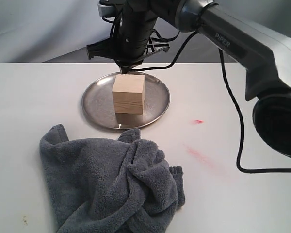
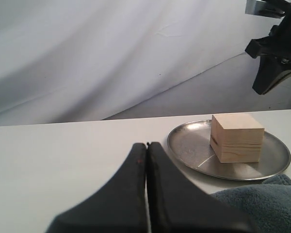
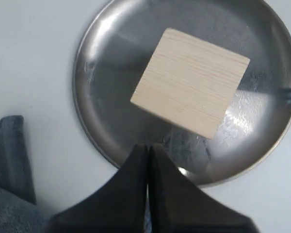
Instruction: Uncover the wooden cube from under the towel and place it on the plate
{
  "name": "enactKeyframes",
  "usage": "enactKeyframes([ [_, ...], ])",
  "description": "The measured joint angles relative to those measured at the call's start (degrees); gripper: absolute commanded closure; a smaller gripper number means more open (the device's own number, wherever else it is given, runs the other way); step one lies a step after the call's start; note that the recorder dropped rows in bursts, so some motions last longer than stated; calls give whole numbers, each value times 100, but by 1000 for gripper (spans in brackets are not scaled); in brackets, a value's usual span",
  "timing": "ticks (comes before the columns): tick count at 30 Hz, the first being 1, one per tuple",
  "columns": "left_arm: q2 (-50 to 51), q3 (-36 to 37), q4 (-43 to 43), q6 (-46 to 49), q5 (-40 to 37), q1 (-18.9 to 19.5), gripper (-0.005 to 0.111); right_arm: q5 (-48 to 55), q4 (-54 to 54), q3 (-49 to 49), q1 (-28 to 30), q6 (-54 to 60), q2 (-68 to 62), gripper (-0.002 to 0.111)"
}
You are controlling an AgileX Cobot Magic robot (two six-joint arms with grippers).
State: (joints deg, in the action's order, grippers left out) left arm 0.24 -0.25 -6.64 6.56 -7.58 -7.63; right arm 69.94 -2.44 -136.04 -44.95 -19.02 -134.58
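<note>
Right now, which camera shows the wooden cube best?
The right wrist view. It looks straight down on the wooden cube, big and close, with its grain lines clear, on the plate. The exterior view shows it smaller, from front and above. The left wrist view shows it small, from the side.

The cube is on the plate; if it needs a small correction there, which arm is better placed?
Right. The right gripper hangs shut just above the cube on the plate. The left gripper, also shut, is held well above the table beside the towel, with the plate farther ahead.
</note>
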Motion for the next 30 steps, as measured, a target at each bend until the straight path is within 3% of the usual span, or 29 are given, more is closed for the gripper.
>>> enactKeyframes([
  [8, 0, 0, 0, 0, 0, 0, 107, -35, -423, 1833, -99, 0, 860, 108],
  [18, 0, 0, 0, 0, 0, 0, 107, -1456, -488, 4527, -99, 0, 2582, 108],
  [30, 0, 0, 0, 0, 0, 0, 107, -2388, -429, 6166, -99, -58, 3925, 108],
])
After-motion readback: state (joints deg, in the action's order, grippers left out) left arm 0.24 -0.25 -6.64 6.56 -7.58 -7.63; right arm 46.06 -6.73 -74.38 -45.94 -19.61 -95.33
